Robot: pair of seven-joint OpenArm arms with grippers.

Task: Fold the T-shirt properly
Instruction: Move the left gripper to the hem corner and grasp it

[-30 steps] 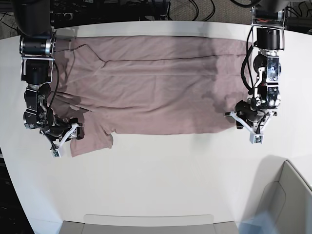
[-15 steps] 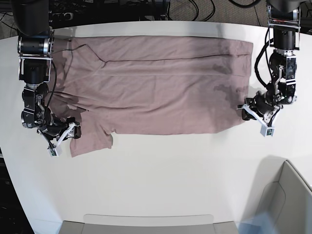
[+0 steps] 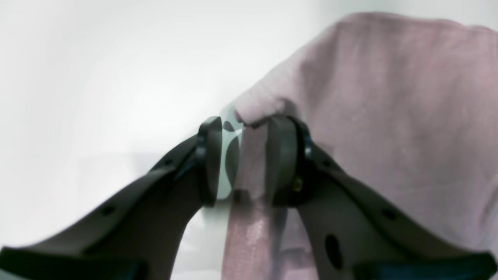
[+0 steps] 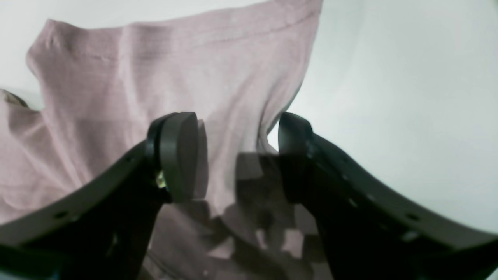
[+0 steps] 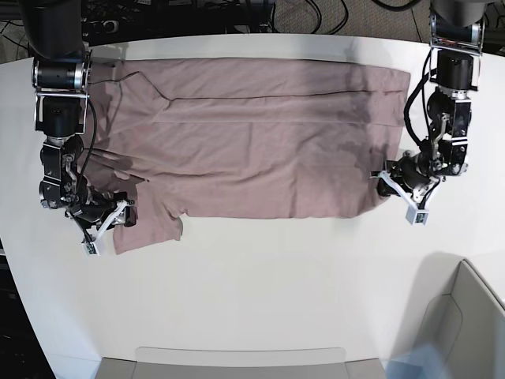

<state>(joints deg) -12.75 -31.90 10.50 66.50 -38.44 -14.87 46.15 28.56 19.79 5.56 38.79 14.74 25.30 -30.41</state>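
The dusty-pink T-shirt (image 5: 252, 134) lies spread flat across the far half of the white table (image 5: 276, 276). One sleeve (image 5: 150, 225) sticks out at its lower left. My left gripper (image 5: 396, 196) is at the shirt's lower right hem corner. In the left wrist view the jaws (image 3: 243, 128) stand narrowly apart around a raised fold of the shirt (image 3: 389, 97). The cloth touches one pad only. My right gripper (image 5: 109, 227) is at the sleeve's edge. In the right wrist view it (image 4: 237, 128) is open over the cloth (image 4: 155, 70).
A grey bin (image 5: 473, 316) stands at the front right corner. A grey tray edge (image 5: 237, 363) runs along the front. Cables and dark gear (image 5: 300, 16) lie behind the table's far edge. Both arm columns stand at the shirt's two ends.
My left gripper has moved from right of the hem corner back onto the corner. My right gripper has barely moved at the sleeve. The shirt lies as before.
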